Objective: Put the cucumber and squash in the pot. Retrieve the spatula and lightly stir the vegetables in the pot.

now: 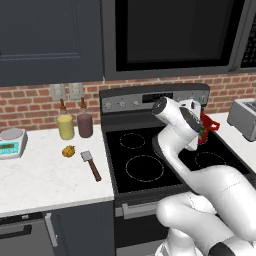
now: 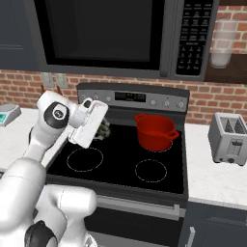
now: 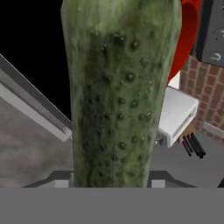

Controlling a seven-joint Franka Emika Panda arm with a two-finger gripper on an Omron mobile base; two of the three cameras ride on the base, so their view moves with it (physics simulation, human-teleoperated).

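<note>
Squash (image 1: 68, 150) and spatula (image 1: 91, 164) lay near the counter's (image 1: 45, 180) right edge, beside the stove (image 2: 120, 164), not yet fetched. The gripper (image 2: 102, 129) hung over the stove's front middle, clenched on the cucumber (image 3: 120, 94), which stood lengthwise between the jaws, presumably for carriage. The pot (image 2: 155, 131) sat on the rear right burner, open to receive it; the toaster (image 2: 230, 137) stood on the right counter.
</note>
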